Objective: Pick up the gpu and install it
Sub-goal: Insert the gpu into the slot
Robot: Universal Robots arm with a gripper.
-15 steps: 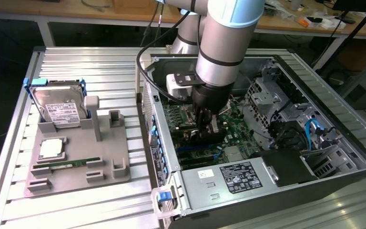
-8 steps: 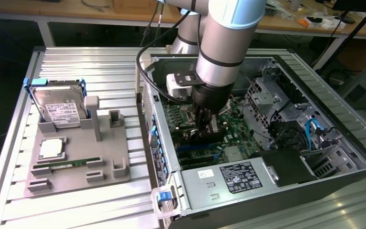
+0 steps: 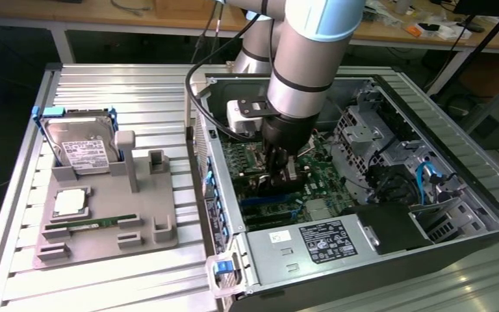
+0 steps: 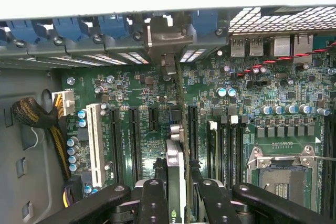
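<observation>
**Hidden or unclear:** The lower edge of the gpu [image 4: 175, 156] lies behind its own upper edge, so I cannot tell whether it sits in a slot or hangs above one. In the exterior view my arm [image 3: 306, 58] covers the card and much of the board beneath it. My fingers [image 4: 153, 198] are cut off at the picture's edge. They are closed on the gpu, one black finger on each face, with the card standing edge-on between them.

**Location:** The gpu is inside the open computer case [image 3: 462, 175], over the green motherboard [image 4: 136, 93] and between two long black slots. Its silvery bracket [image 4: 167, 43] is up against the rear wall, among blue plastic clips [image 4: 113, 24].

**Surroundings:** A white slot [image 4: 95, 140] and a braided cable bundle [image 4: 37, 116] lie to one side of the card. The bare metal processor socket [image 4: 281, 174] lies to the other. Outside the case, on the ribbed metal counter [image 3: 102, 286], a grey tray [image 3: 145, 205] carries a silver hard drive [image 3: 80, 146] and a slim green memory stick [image 3: 89, 224].
</observation>
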